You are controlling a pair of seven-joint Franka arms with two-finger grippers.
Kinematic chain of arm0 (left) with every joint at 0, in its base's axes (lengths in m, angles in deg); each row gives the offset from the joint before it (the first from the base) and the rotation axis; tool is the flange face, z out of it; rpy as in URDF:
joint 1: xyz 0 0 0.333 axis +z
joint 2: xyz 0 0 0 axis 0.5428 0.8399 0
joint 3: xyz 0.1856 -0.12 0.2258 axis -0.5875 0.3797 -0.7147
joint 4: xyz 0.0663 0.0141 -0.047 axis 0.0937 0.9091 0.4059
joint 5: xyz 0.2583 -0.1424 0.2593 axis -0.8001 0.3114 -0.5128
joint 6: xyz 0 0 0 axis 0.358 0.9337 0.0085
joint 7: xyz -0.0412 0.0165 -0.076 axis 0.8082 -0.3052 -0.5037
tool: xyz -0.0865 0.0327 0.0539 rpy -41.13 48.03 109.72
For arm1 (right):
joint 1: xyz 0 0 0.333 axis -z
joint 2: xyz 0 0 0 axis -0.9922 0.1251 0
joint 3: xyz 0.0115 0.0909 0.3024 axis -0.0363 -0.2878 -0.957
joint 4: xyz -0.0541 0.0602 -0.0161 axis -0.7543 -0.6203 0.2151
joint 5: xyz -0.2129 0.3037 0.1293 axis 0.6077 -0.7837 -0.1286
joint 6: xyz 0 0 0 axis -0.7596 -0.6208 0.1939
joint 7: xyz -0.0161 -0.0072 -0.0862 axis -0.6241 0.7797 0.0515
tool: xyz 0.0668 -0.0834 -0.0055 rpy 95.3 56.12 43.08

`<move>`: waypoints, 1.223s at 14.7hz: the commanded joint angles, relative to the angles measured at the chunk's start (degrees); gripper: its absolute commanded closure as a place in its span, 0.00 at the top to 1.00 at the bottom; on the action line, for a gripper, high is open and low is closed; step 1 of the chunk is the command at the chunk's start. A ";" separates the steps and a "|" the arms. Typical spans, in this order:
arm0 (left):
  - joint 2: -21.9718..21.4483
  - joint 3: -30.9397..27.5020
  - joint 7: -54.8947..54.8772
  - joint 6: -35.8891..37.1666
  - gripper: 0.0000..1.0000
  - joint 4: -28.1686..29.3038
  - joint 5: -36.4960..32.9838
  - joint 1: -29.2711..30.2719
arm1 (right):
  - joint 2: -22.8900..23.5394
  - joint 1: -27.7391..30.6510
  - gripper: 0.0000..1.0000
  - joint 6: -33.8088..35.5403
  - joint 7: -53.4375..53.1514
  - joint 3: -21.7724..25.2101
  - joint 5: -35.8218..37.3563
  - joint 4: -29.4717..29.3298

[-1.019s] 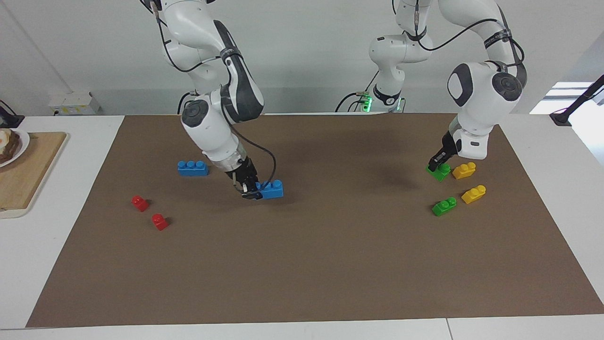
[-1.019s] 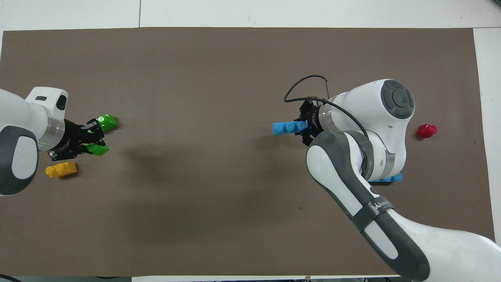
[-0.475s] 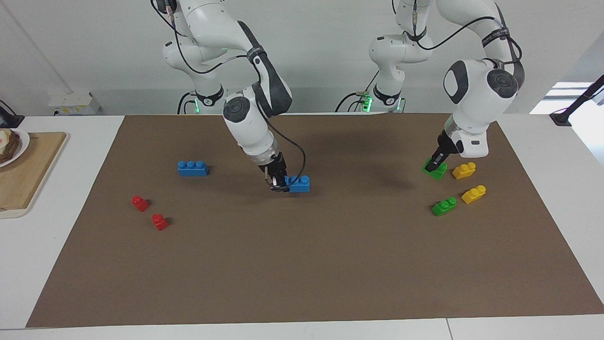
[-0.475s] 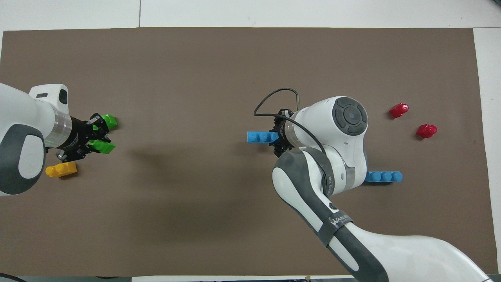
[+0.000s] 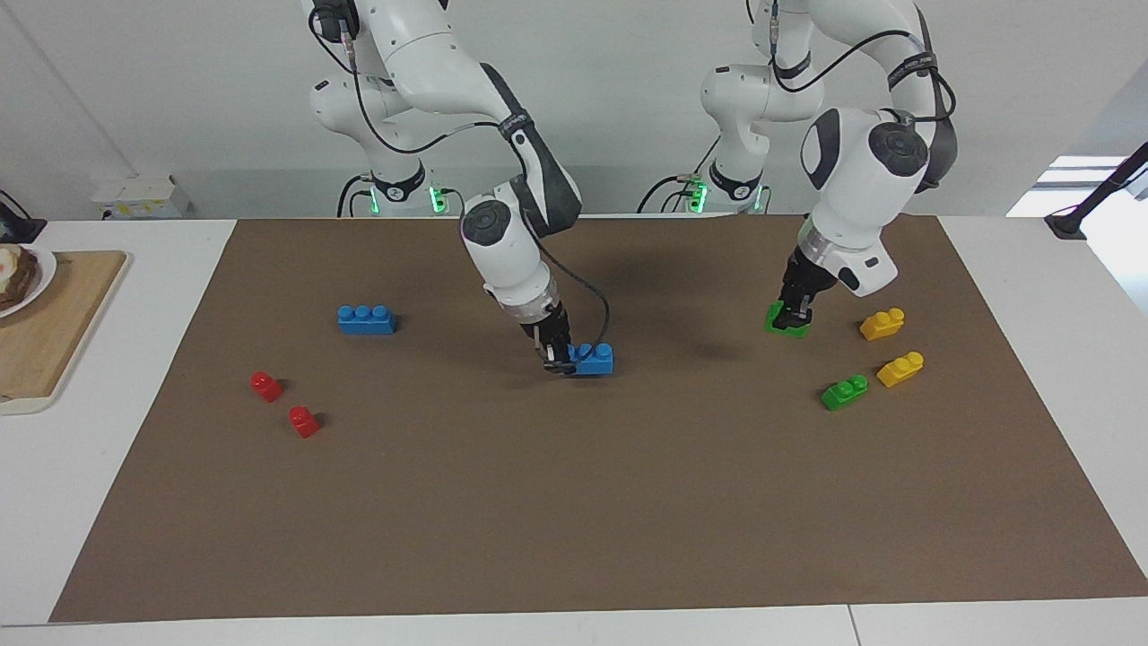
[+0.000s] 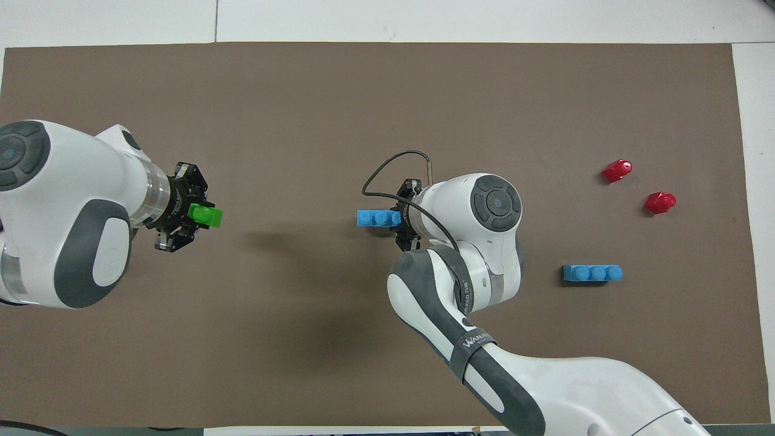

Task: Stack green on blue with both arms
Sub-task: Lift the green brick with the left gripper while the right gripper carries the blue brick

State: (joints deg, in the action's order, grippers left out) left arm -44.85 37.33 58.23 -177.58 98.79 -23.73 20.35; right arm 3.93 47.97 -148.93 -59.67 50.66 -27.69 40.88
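Observation:
My right gripper [image 5: 560,357] is shut on one end of a blue brick [image 5: 594,359], holding it low over the middle of the brown mat. From overhead the blue brick [image 6: 376,217] sticks out of the right gripper [image 6: 404,218] toward the left arm's end. My left gripper [image 5: 795,314] is shut on a green brick [image 5: 782,323] and holds it well above the mat. The overhead view shows the green brick [image 6: 206,215] at the tip of the left gripper [image 6: 192,214]. A bare stretch of mat separates the two held bricks.
A second blue brick [image 5: 366,319] and two red bricks [image 5: 265,386] [image 5: 304,421] lie toward the right arm's end. Another green brick [image 5: 845,392] and two yellow bricks [image 5: 882,324] [image 5: 900,369] lie toward the left arm's end. A wooden board [image 5: 54,332] sits off the mat.
The right gripper has carried its blue brick toward the middle of the mat. The left gripper has moved its green brick away from the yellow bricks, toward the middle.

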 commanded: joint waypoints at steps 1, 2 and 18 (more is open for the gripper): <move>0.99 -0.72 10.94 -1.90 0.00 -1.49 0.12 -4.43 | 1.61 -1.36 0.00 -2.71 -0.92 0.10 -1.51 -0.64; 1.34 -0.72 11.56 -1.82 0.00 -2.02 0.56 -5.83 | 1.96 -1.54 0.00 -3.24 -0.92 0.10 -1.51 -0.64; 13.20 -0.10 37.31 -8.94 0.00 -10.80 1.00 -18.94 | 3.02 -0.92 0.00 -4.83 0.66 0.19 -1.51 1.38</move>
State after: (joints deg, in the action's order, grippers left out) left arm -34.01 38.01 93.06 -186.01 91.04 -23.42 3.06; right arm 6.46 46.58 -152.19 -59.67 50.85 -28.70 41.10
